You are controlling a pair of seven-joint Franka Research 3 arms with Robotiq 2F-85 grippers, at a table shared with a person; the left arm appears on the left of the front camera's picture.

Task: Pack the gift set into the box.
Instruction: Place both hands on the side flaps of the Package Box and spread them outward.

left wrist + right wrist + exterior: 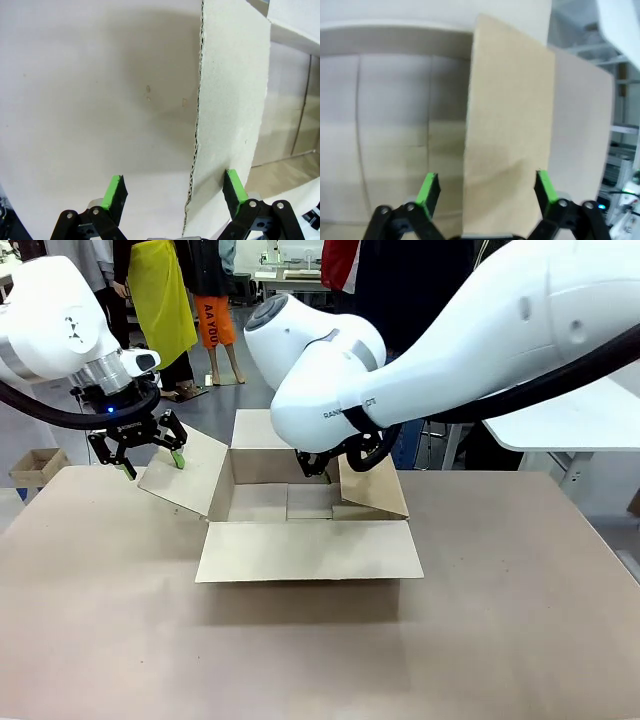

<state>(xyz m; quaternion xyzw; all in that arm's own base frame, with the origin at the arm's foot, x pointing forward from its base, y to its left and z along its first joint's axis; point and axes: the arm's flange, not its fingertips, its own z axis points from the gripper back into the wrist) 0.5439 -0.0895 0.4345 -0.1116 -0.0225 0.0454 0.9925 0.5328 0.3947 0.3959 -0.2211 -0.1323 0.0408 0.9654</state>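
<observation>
Both jaws spread: left gripper [150, 452] straddles box [270, 468] left flap [190, 475] edge; right gripper [485, 184] straddles right flap [507, 140].

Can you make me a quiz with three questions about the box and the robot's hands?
1. Where is the left gripper?
A) at the left flap of the box
B) deep inside the box
C) far away from the box

2. What colour are the gripper pads?
A) red
B) green
C) blue

3. How is the top of the box?
A) taped shut
B) folded closed
C) open

Answers:
1 A, the left flap's edge stands between its pads.
2 B, both wrist views show green pads.
3 C, the front view looks right inside it.
</observation>
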